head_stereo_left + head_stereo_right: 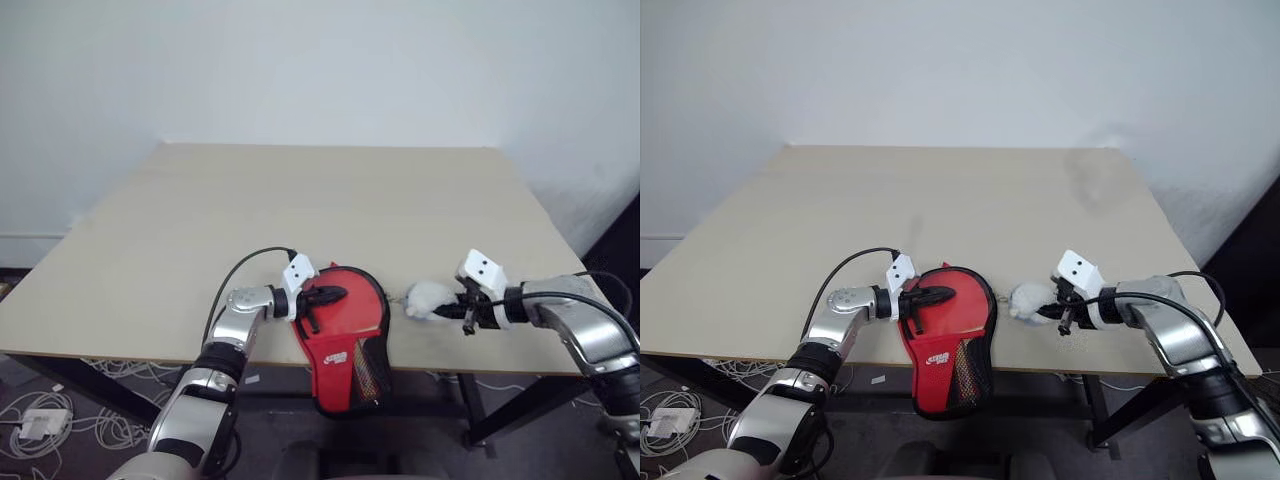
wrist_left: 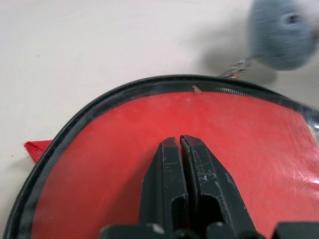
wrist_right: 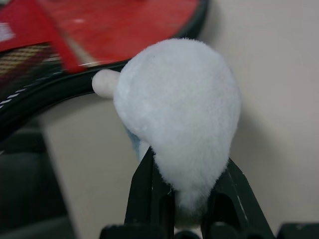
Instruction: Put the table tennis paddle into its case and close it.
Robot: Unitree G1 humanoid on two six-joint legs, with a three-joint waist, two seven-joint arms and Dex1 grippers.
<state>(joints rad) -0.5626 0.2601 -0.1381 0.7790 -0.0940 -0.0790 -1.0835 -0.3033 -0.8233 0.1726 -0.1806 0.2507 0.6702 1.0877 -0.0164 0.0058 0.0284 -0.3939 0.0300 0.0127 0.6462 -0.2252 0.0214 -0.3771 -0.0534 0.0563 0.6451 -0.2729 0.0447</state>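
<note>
My left gripper (image 1: 322, 297), shut, pins the case (image 1: 345, 335) at the table's (image 1: 300, 200) near edge. My right gripper (image 3: 187, 199) clamps the white fluffy zip charm (image 3: 177, 112); I pull steadily along the zip, keeping the case flat.

Beige table (image 1: 300, 200); white fluffy wad (image 1: 430, 298); cables on floor (image 1: 40, 415).

A: Where does the case (image 1: 345, 335) lie?
B: At the table's (image 1: 330, 200) near edge, six o'clock, its narrow end hanging over that edge.
A: And the left gripper (image 1: 328, 296)?
B: On the case, reaching in from nine o'clock.
A: The fluffy wad (image 1: 430, 299)?
B: Just beside the case at three o'clock, in the right gripper (image 1: 452, 306).
</note>
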